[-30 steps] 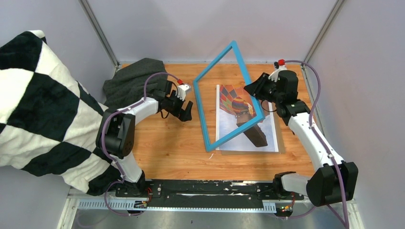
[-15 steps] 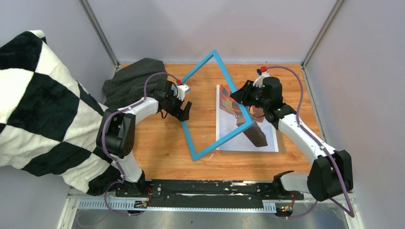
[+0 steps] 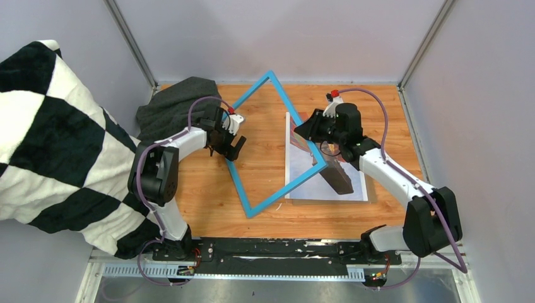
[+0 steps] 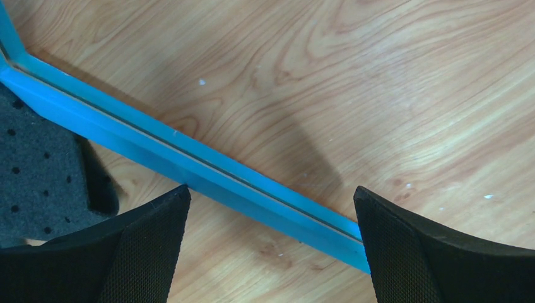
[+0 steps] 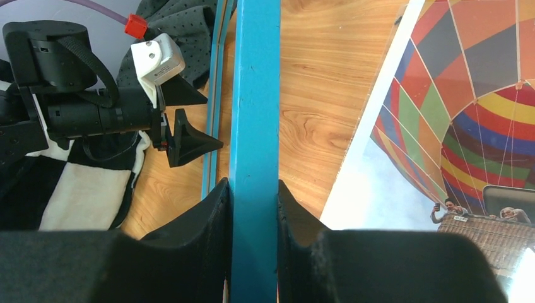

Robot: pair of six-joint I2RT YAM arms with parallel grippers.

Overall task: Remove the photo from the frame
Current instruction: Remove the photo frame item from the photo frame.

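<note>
From overhead, the frame (image 3: 287, 189) stands tilted up off the surface (image 3: 208, 189), an empty blue outline with its far corner raised highest. The right end effector (image 3: 315, 142) is clamped on the frame's right-hand bar. The left end effector (image 3: 230, 148) sits at the frame's left bar, spread wide and holding nothing. The photo (image 3: 356, 186) lies flat on the surface, out of the frame, partly beneath it and partly beyond its right side. A dark grey cloth (image 3: 176, 101) is bunched just left of the frame.

At the left wrist, the frame (image 4: 208, 170) runs slantwise across the gap between the widely parted fingers (image 4: 151, 252); I cannot tell whether it touches either one.

At the right wrist, the fingers (image 5: 202, 252) press the frame (image 5: 254, 126) from both sides. The photo (image 5: 454, 95) lies to the right of that bar.
</note>
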